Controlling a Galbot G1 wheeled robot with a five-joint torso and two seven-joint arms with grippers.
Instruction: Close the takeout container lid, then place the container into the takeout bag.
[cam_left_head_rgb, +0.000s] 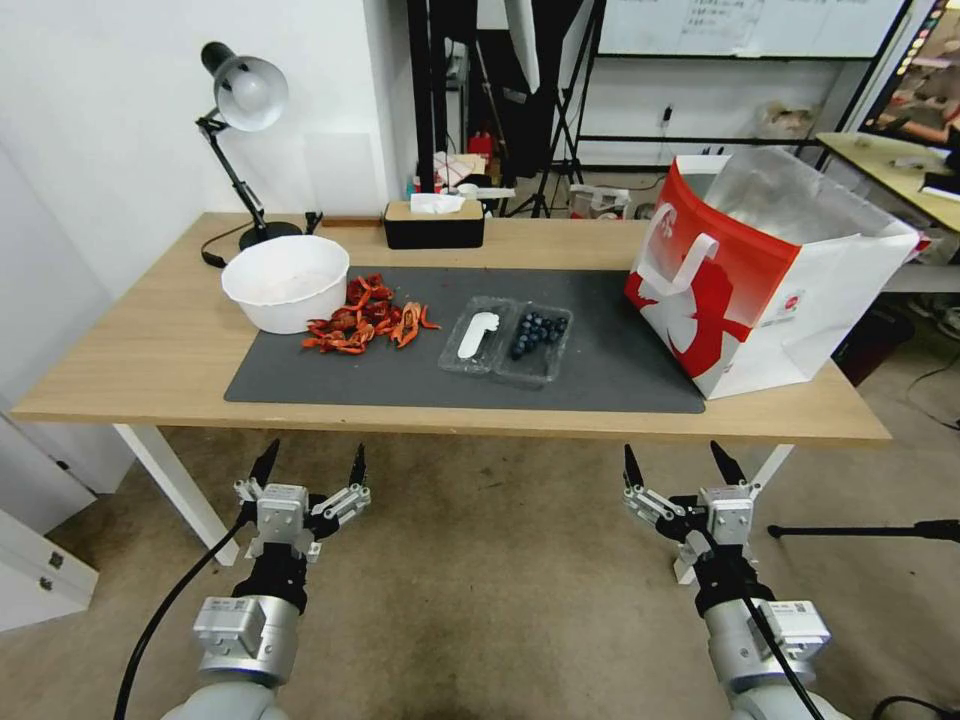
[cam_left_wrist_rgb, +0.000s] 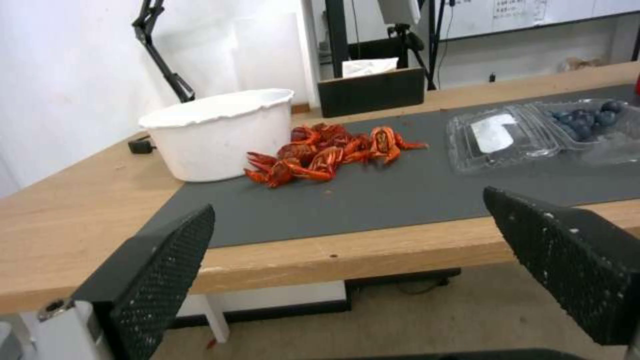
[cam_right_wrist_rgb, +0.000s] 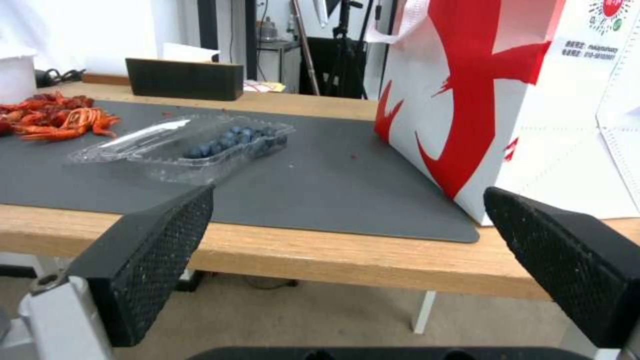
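The clear takeout container (cam_left_head_rgb: 535, 340) (cam_left_wrist_rgb: 593, 130) (cam_right_wrist_rgb: 220, 147) lies open and flat on the dark mat, with dark blueberries in its right half. Its lid (cam_left_head_rgb: 475, 337) (cam_left_wrist_rgb: 497, 137) (cam_right_wrist_rgb: 137, 140), marked by a white oblong sticker, rests flat to the left of the berry half. At the table's right end the red-and-white takeout bag (cam_left_head_rgb: 765, 265) (cam_right_wrist_rgb: 507, 95) stands upright with its mouth open and foil lining showing. My left gripper (cam_left_head_rgb: 310, 468) (cam_left_wrist_rgb: 347, 240) and right gripper (cam_left_head_rgb: 678, 465) (cam_right_wrist_rgb: 347, 235) hang open in front of the table's near edge, higher than its top, holding nothing.
A round white bowl (cam_left_head_rgb: 285, 282) (cam_left_wrist_rgb: 217, 132) stands at the mat's left, with a heap of red crayfish (cam_left_head_rgb: 365, 315) (cam_left_wrist_rgb: 327, 152) (cam_right_wrist_rgb: 53, 117) beside it. A black tissue box (cam_left_head_rgb: 433, 223) and a desk lamp (cam_left_head_rgb: 243, 130) stand along the back edge.
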